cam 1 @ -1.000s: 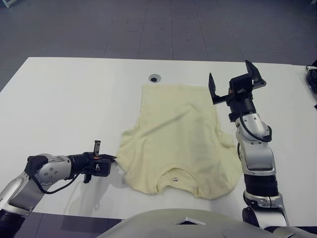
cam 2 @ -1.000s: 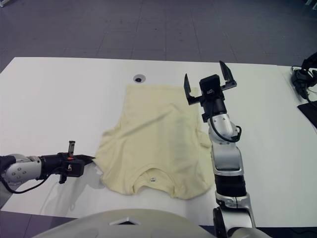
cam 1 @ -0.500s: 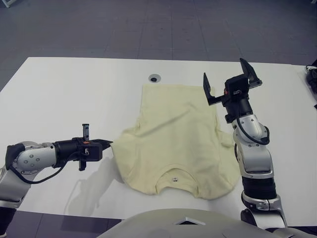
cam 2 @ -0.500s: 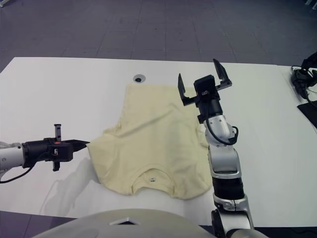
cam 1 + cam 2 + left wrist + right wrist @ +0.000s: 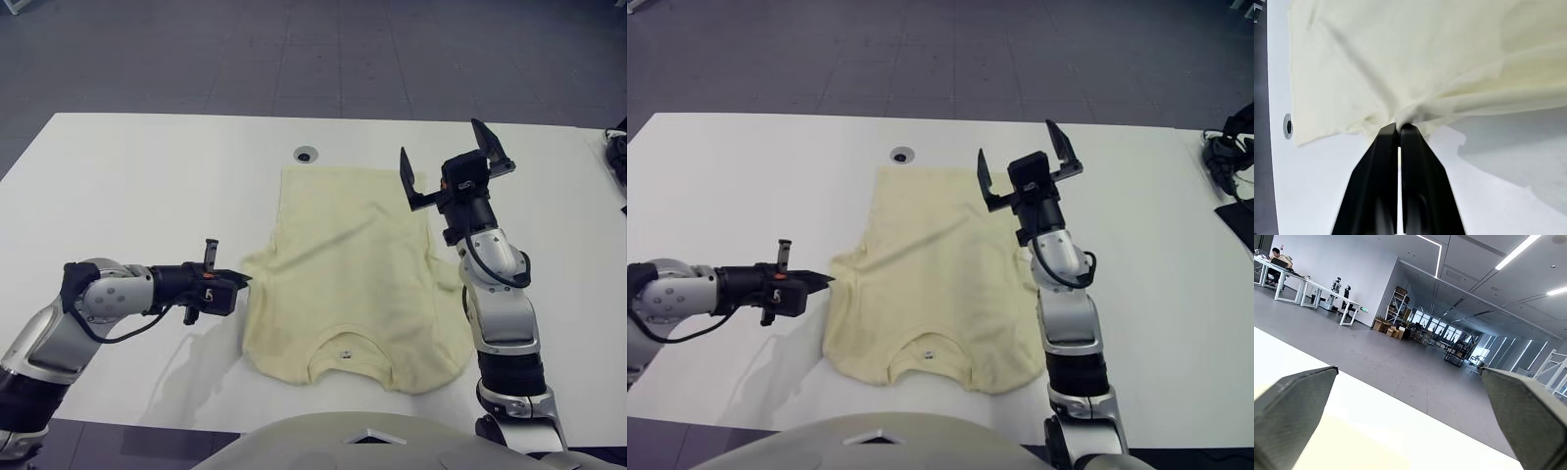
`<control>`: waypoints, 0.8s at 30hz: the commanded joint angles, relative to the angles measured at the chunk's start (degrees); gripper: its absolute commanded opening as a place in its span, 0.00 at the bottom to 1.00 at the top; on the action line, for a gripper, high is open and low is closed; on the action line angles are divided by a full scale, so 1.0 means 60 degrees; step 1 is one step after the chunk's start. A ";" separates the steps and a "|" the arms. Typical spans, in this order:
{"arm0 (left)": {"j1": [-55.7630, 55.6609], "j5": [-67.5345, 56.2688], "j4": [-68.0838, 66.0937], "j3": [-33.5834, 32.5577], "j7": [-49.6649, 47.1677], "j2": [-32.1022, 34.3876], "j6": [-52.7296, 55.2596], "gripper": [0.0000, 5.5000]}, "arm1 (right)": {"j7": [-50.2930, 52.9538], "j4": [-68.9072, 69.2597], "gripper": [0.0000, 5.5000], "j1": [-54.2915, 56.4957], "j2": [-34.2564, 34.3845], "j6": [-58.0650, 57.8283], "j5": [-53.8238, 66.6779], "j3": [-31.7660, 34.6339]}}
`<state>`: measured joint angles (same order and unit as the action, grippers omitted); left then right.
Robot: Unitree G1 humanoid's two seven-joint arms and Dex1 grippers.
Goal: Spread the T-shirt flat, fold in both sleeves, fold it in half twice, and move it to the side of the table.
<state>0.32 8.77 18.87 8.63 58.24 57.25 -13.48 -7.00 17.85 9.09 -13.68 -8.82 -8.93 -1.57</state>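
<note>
T-shirt (image 5: 353, 284) lies mid-table (image 5: 147, 186), collar at 6 o'clock, hem at 12, rumpled on its 9 o'clock side. Left gripper (image 5: 243, 281) is clamped on the sleeve at 9 o'clock; right gripper (image 5: 446, 166) hangs wide open above the 1 o'clock corner. Judged step: left sleeve fold, which next calls for carrying the sleeve toward 3 o'clock and laying it flat
</note>
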 commanded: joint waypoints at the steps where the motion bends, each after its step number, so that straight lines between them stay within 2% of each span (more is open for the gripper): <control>1: -0.1084 0.0472 0.0110 0.0770 0.0148 -0.0556 0.0127 0.01 | -0.0021 -0.0106 0.98 -0.0050 -0.0006 0.0124 -0.0201 -0.0218; 11: -0.1804 0.1036 0.0412 0.2340 0.0621 -0.1491 0.0305 0.01 | -0.0054 -0.0339 0.98 0.0005 0.0047 0.0116 -0.0311 -0.0329; 24: -0.2091 0.1495 -0.0114 0.2977 0.0370 -0.2415 0.0728 0.01 | -0.0093 -0.0311 0.98 -0.0082 -0.0008 0.0216 -0.0638 -0.0620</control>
<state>-11.41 17.25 18.65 26.18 61.21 43.51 -9.92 -7.09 15.80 8.82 -13.44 -7.87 -12.21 -4.83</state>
